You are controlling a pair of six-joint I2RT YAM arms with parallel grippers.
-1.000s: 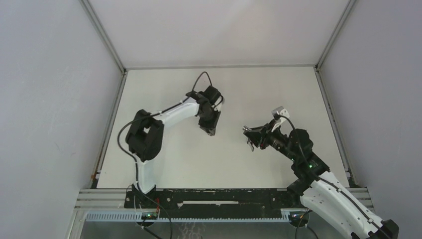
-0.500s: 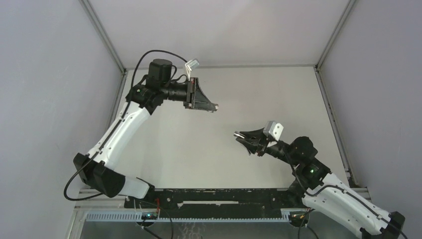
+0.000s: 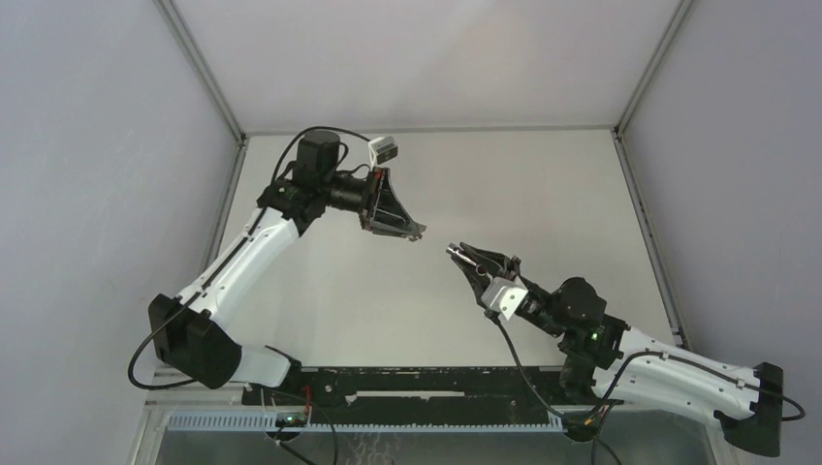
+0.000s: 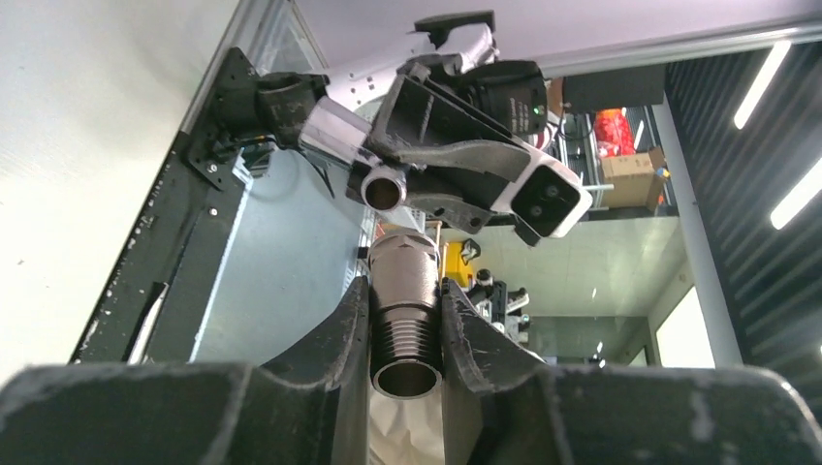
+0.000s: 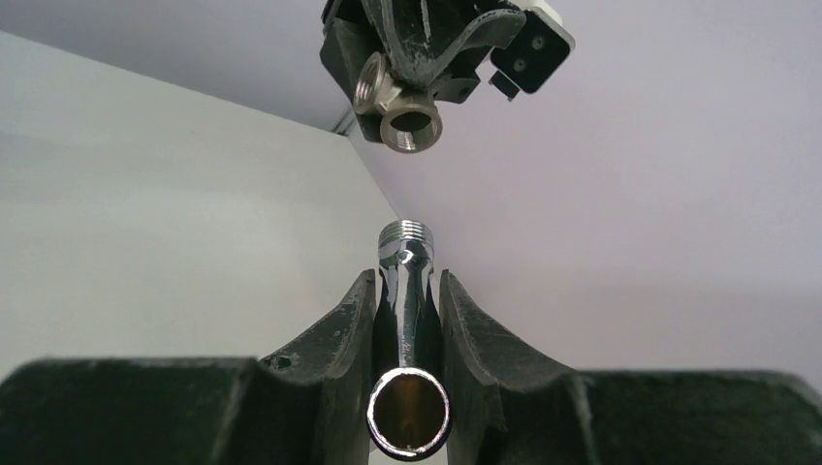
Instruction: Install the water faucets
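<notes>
My left gripper is shut on the dull-grey threaded stub, which sticks out past its fingertips and also shows in the right wrist view. My right gripper is shut on the shiny chrome tap piece, its threaded end pointing forward; the piece also shows in the left wrist view. Both grippers are held above the white table, tips facing each other with a small gap between the two parts.
Grey enclosure walls stand on the left, right and back. A black rail runs along the table's near edge between the arm bases.
The left gripper has risen higher above the table. The right gripper has turned over and pushed up-left, so the two held parts now face each other closely.
</notes>
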